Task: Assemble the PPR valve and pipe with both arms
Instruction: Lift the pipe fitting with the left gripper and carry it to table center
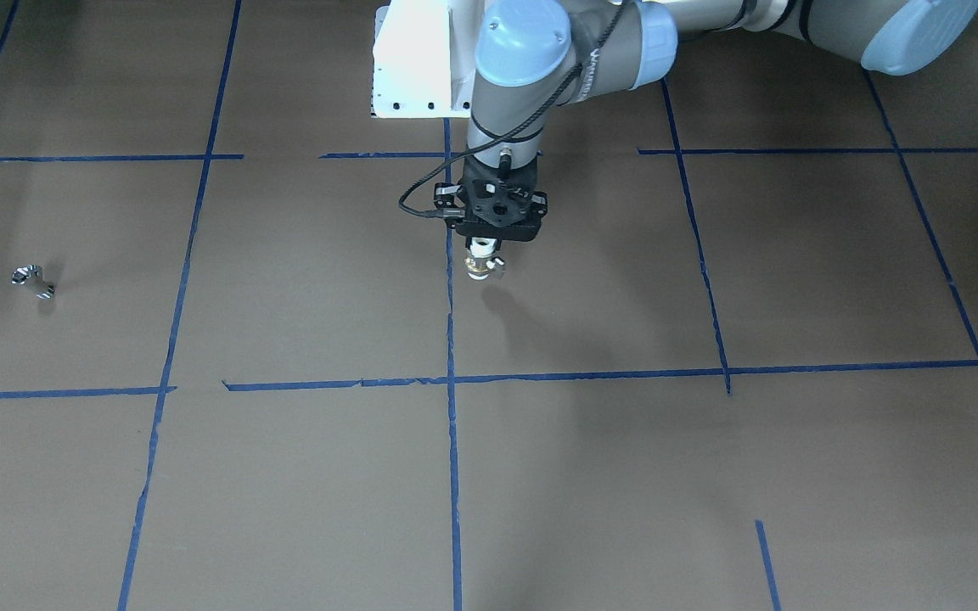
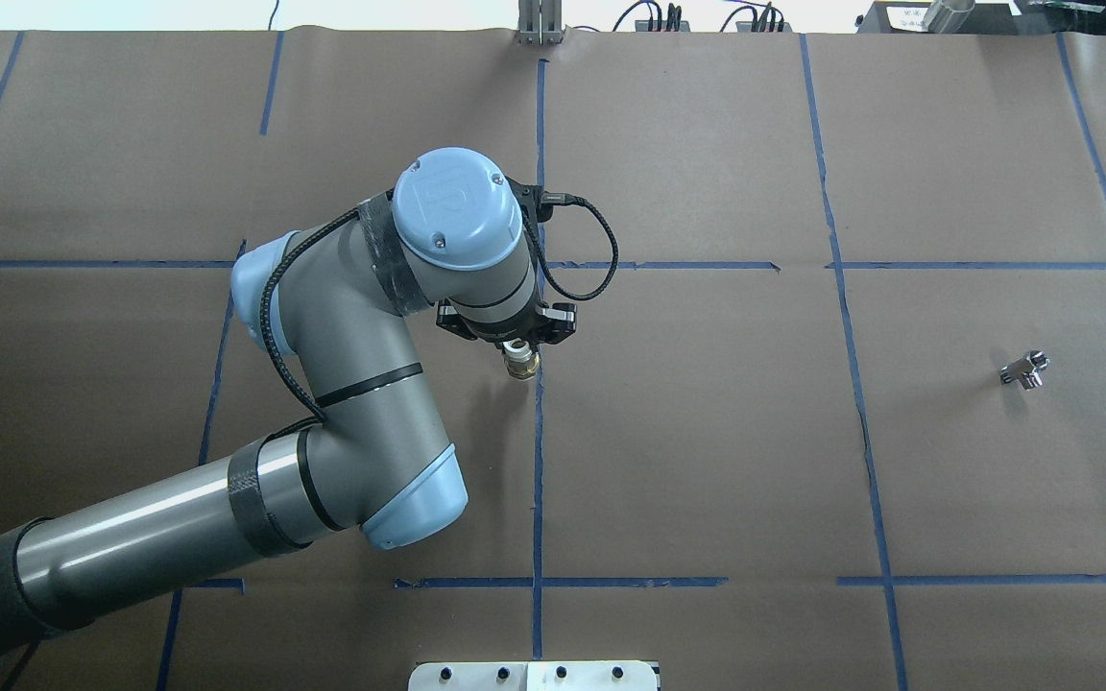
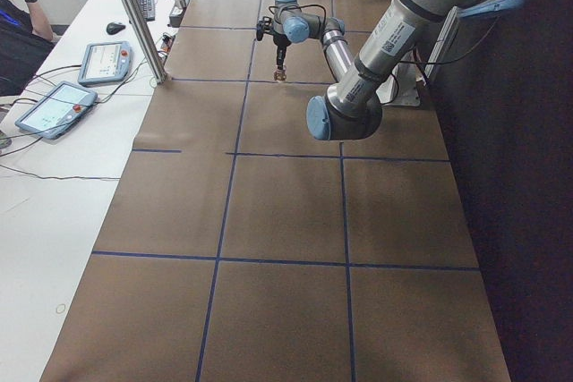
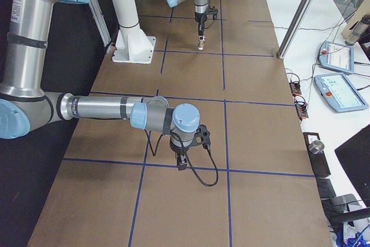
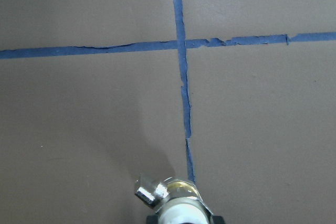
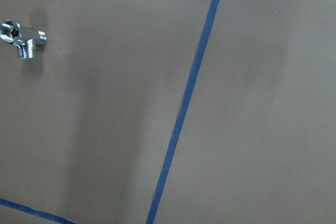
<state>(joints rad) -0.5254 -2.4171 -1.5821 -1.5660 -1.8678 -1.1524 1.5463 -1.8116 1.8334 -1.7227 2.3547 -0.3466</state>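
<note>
Left gripper (image 2: 513, 350) of mine is clamped on the white plastic upper end of the PPR valve (image 2: 520, 364), which hangs brass end down just to the left of the central blue tape line (image 2: 538, 461). It seems clear of the brown paper (image 2: 707, 432), since its shadow falls apart from it. I judge the valve stiff and fairly weighty for its size because of the brass middle. The smooth plastic could twist in my fingers when the other part is pushed on, so the hold wants to be firm. Well to the right of that tape line the pipe (image 2: 1023, 369) lies alone on the paper, a small chrome bent piece with a threaded stub. I take it to be hard, light and slippery, best pinched across its plain body with the threads left free. My right gripper (image 4: 181, 160) hangs over the paper on that same side, not above the pipe. Only the side view shows it, so I cannot tell how wide its jaws stand.
</note>
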